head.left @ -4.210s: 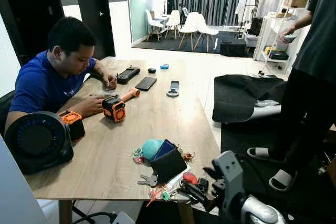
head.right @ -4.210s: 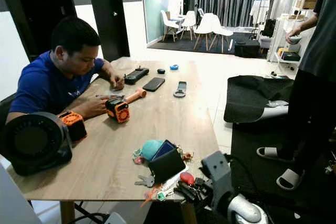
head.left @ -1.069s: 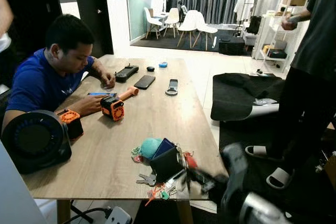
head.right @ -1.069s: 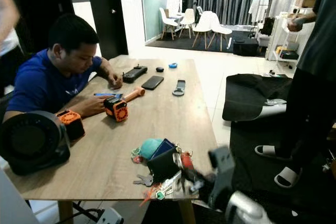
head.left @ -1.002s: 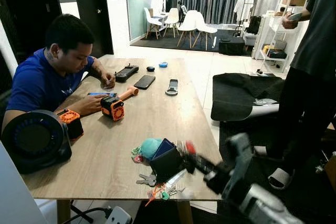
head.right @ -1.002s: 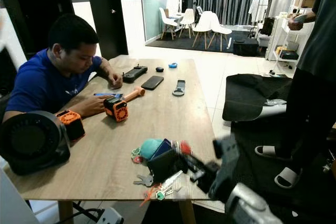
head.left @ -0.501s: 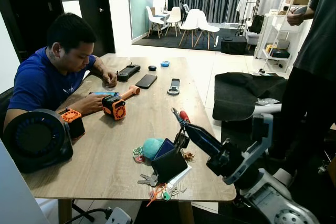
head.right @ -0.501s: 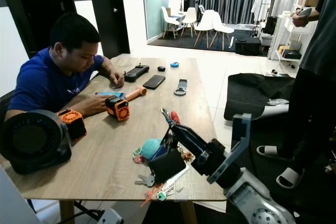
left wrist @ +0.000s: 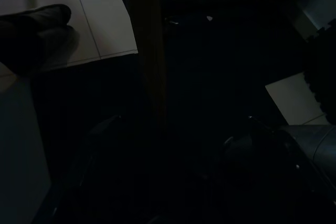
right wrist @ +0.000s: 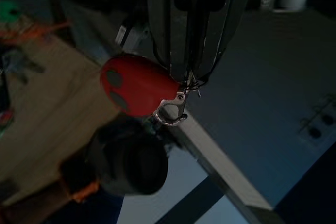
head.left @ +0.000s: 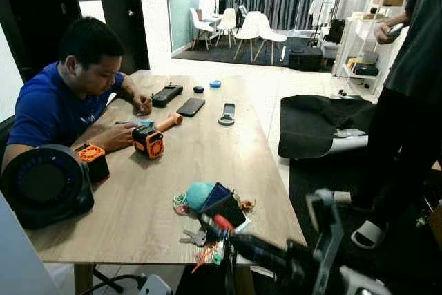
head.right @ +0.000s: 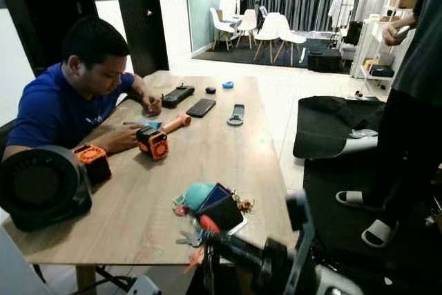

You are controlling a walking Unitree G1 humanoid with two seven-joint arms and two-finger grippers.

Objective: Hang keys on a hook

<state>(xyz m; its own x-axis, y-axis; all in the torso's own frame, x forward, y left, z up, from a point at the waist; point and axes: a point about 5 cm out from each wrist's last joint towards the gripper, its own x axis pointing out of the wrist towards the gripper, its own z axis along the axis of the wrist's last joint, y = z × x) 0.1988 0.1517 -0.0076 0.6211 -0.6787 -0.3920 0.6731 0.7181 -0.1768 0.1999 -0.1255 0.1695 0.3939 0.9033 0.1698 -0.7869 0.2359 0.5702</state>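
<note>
Keys: the bunch with the red fob [right wrist: 137,92] and a silver clasp [right wrist: 172,112] hangs from the tips of the right gripper [right wrist: 191,74]; in the left eye view the red fob [head.left: 222,222] sits at the near edge of the tabletop [head.left: 200,150], just over the pile there.
Right gripper: its two black fingers [right wrist: 168,24] are closed together on the key ring, the fob dangling beside them.
Change: half a second ago the arm was over the middle of the tabletop with the fob held lower; now it has risen and drawn back to the near edge, in front of the robot.
Meaning: I judge the pick done and the keys being carried off the table; the hanging itself is not yet begun, and no hook can be made out.
Pile left behind: a dark wallet [head.left: 222,208], a teal round thing [head.left: 198,195] and loose keys [head.left: 194,238] lie near the near right corner.
Left gripper: its wrist view is too dark to tell how the fingers stand; the arm seems idle.
People: one person in blue [head.left: 55,105] sits at the left edge by an orange tool [head.left: 148,141]; another stands off the right edge [head.left: 407,94].
Risk: the fob swings loose on its ring, so a quick turn could shake it.
</note>
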